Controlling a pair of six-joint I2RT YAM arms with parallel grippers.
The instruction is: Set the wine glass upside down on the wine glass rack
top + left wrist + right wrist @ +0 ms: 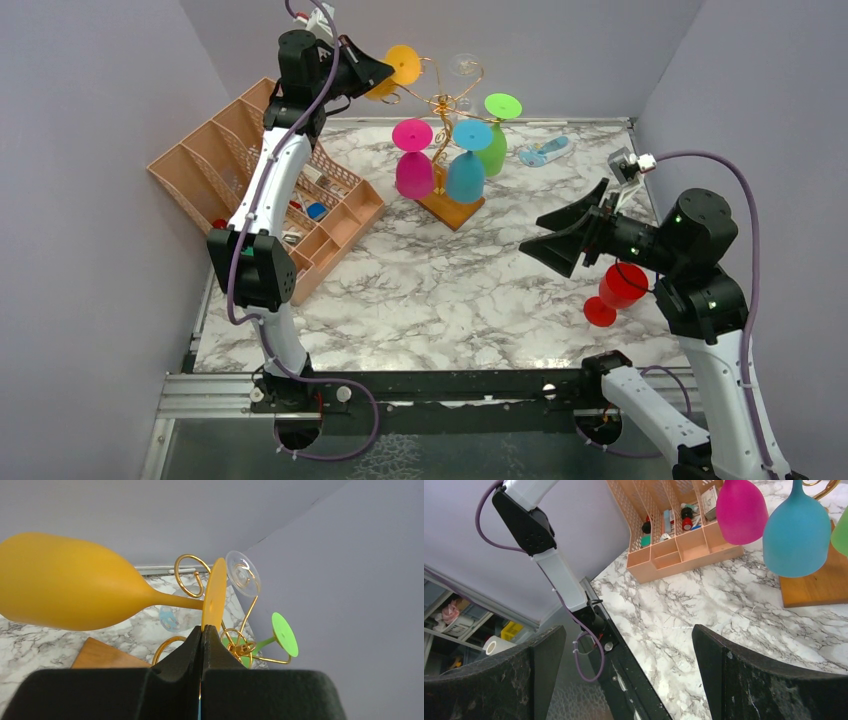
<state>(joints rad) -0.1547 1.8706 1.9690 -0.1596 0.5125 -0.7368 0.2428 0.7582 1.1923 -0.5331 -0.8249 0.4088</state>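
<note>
My left gripper (378,76) is raised at the back left and shut on the edge of the foot of an orange wine glass (402,65). In the left wrist view the gripper (202,629) pinches the foot disc, and the orange wine glass (65,585) lies sideways with its stem next to a gold scroll of the wine glass rack (187,562). The rack (445,100) stands on its wooden base (456,210). Pink (413,165), blue (466,170), green (492,148) and clear (463,66) glasses hang on it upside down. My right gripper (560,238) is open and empty above the table; it also shows in the right wrist view (626,630).
A red wine glass (618,290) lies on the marble table under my right arm. A peach mesh organiser (250,170) with small items stands at the left. A blue-and-white object (547,152) lies at the back right. Grey walls close in three sides.
</note>
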